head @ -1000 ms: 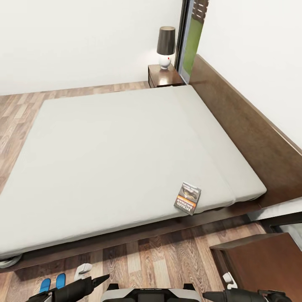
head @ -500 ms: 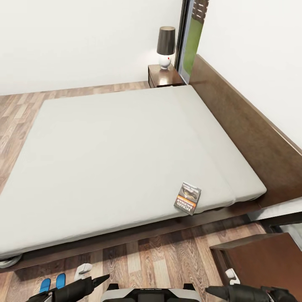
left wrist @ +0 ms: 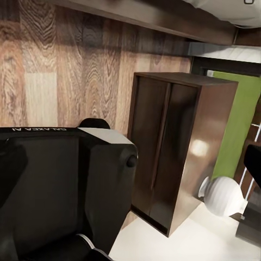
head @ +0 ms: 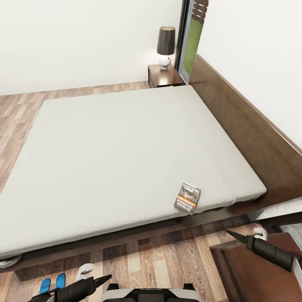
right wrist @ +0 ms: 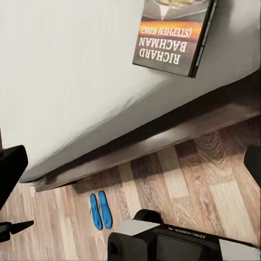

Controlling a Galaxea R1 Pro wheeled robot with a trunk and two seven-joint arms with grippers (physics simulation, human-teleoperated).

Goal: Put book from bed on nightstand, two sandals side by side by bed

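Head view is showing the book (head: 188, 198) lying flat on the off-white mattress of the bed (head: 126, 159), close to the near edge and toward the headboard end. In the right wrist view the book (right wrist: 175, 33) is looking thin, with its white lettering readable and its upper part cut off. It is probably light and a little flexible, and its glossy cover may be slipping on the soft mattress, so pinching it across the edge nearest the robot, or sliding it out over the mattress border first, seems the safest hold.

The two sandals (head: 53, 283) are lying side by side on the wood floor beside the bed, and in the right wrist view the sandals (right wrist: 101, 210) are lying close together.

The right gripper (head: 233, 235) is hovering over the near nightstand (head: 268, 268), holding nothing; its fingers are appearing as one dark point, so I cannot tell how wide they are standing. The left gripper (head: 105, 278) is low near the robot's body, also empty, its opening also unclear. A far nightstand (head: 164, 76) is carrying a lamp (head: 165, 46).
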